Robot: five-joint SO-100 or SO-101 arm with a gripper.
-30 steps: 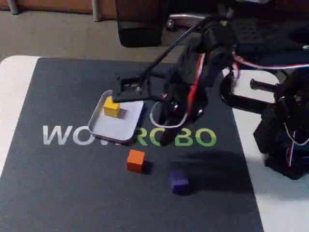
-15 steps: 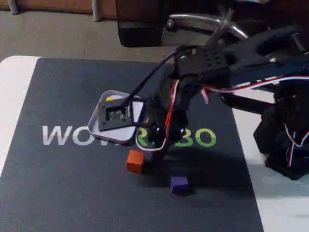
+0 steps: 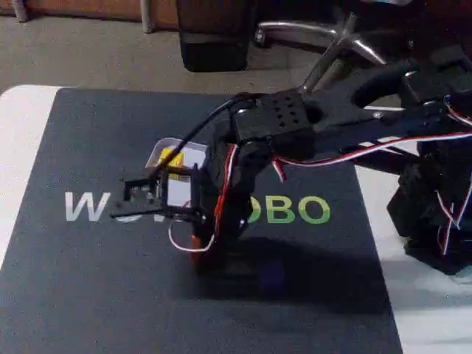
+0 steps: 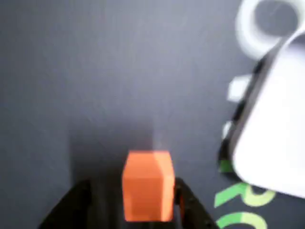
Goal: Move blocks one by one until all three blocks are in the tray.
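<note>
The dark mat (image 3: 88,295) carries the tray (image 3: 177,193) near its middle, the yellow block (image 3: 171,158) inside. The gripper (image 4: 138,205) straddles the orange block (image 4: 148,186) nearer the mat's front edge, jaws spread, seemingly not yet pinching, ready to lift.

The dark mat (image 3: 88,295) carries one printed word in large capitals. In the fixed view, a white "W" stands at the left and green "OBO" at the right; the arm (image 3: 243,158) covers the middle letters. In the wrist view, green lettering shows at the lower right, cut off and blurred; one letter resembles "R".
</note>
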